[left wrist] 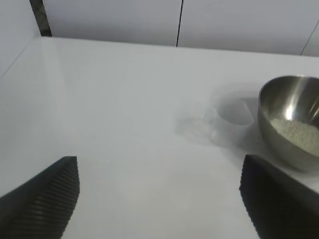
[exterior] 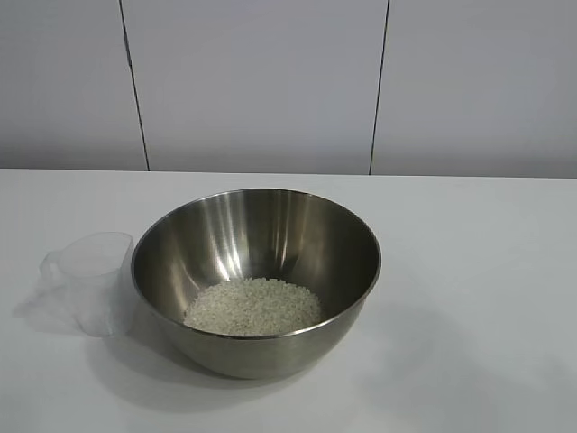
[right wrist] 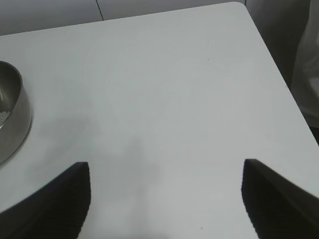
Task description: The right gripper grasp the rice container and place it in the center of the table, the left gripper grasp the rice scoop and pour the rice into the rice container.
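While the steel bowl sits mid-table with rice inside, the clear plastic cup is seen touching its left side. Both the left gripper and right gripper are held spread and empty, away from the bowl. Being probably light, slick and easily squeezed, the cup is best gripped gently across its walls.

Bare table lies open right of the rice container. At its left the rice scoop stands touching or just beside it, blocking passage between them; open surface beyond.
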